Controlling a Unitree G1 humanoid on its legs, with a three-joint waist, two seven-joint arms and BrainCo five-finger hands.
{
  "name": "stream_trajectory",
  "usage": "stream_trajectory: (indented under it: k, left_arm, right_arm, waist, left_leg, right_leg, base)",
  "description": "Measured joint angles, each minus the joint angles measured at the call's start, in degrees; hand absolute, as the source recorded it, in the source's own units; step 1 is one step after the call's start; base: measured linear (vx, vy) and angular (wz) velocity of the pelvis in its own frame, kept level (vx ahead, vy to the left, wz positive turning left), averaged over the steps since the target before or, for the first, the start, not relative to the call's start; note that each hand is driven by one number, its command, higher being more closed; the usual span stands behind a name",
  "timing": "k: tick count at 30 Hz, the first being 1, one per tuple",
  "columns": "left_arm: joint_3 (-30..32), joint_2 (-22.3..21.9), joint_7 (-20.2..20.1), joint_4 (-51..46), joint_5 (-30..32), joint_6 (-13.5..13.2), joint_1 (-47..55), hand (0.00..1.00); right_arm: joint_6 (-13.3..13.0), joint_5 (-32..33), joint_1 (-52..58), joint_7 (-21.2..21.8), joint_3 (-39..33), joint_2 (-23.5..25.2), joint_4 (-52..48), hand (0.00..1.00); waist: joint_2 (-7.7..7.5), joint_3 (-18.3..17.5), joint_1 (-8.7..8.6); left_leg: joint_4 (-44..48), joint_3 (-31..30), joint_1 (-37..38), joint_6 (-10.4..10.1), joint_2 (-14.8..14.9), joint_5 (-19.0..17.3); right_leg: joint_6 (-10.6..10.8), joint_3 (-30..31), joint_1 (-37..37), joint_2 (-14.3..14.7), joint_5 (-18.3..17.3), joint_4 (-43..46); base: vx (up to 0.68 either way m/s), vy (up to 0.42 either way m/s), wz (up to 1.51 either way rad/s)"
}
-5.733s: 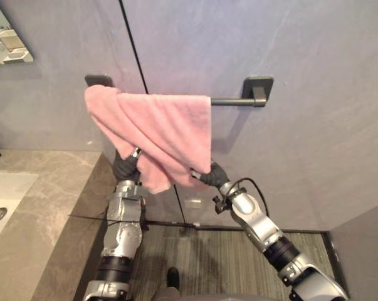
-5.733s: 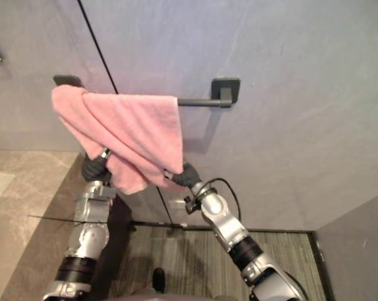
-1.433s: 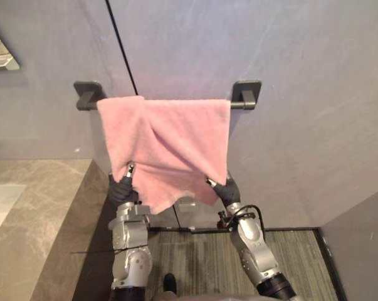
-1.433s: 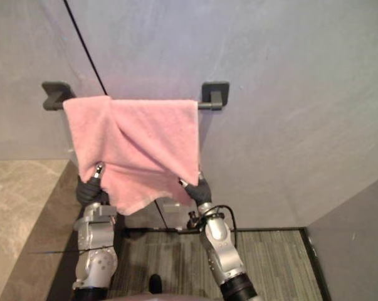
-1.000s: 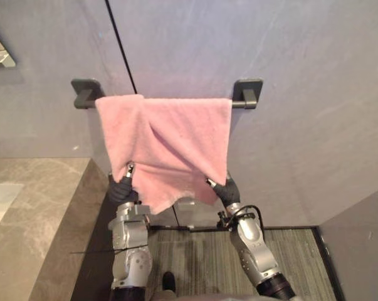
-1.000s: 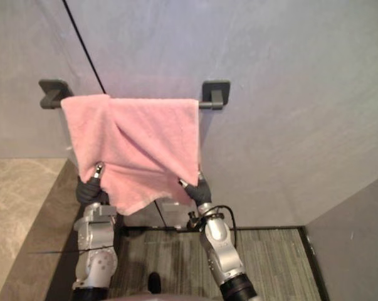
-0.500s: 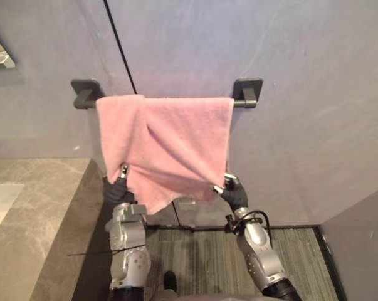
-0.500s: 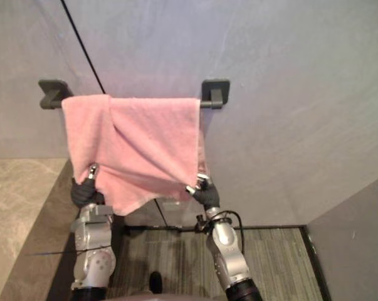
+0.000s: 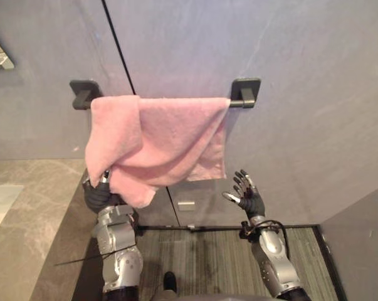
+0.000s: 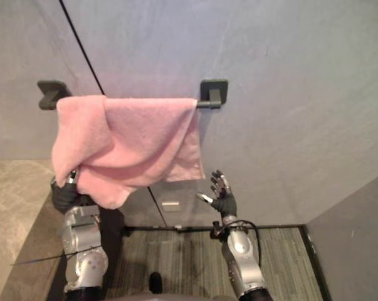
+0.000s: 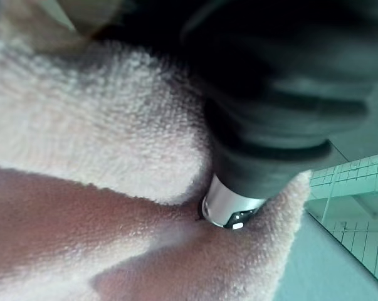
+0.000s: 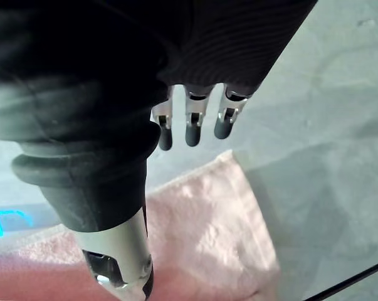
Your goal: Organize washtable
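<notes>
Squaring pink towel on towel bar: left hand letting go of bunched corner, right hand splayed, empty; corner likely needs pulling down.

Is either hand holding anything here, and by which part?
The left hand is letting go of the pink towel at its bunched lower left part. The right hand is open, apart from the towel, holding nothing.

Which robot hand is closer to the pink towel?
Left. The left hand is letting go of the towel at its lower left corner. The right hand hangs open, apart from the towel, just below its right corner.
</notes>
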Motion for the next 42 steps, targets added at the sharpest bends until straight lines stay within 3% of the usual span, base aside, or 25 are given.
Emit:
stream_trajectory:
  k: [29, 36, 42]
  left_arm:
    - [-0.56, 0.05, 0.53, -0.37, 0.19, 0.05, 0.64, 0.0]
    - [-0.32, 0.08, -0.84, -1.36, 0.85, 0.14, 1.74, 0.0]
    - [0.58, 0.04, -1.67, -2.81, 0.82, 0.13, 2.31, 0.0]
  right_arm:
    - [0.05, 0.7, 0.06, 0.01, -0.03, -0.86, -0.07, 0.0]
    - [-0.19, 4.65, 4.4, 3.59, -2.88, -1.62, -8.39, 0.0]
    - [-1.47, 6.29, 4.63, 3.71, -5.25, -1.62, -9.2, 0.0]
  waist:
    - [0.27, -1.75, 0.0]
    - [0.26, -1.76, -0.16]
    - [0.25, -1.78, -0.11]
  left_leg:
    - [0.0, 0.5, 0.14, 0.01, -0.01, 0.01]
    - [0.01, 0.68, 0.15, 0.0, 0.0, -0.01]
    - [0.01, 1.03, 0.14, 0.0, 0.07, -0.01]
  right_leg:
    - [0.23, 0.83, -0.17, 0.0, 0.26, -0.03]
    - [0.23, 0.97, -0.27, 0.01, 0.27, -0.04]
    - [0.23, 1.27, -0.53, 0.06, 0.36, 0.03]
  base:
    - [0.0, 0.0, 0.0]
    - [0.0, 0.0, -0.01]
    - [0.0, 0.0, -0.02]
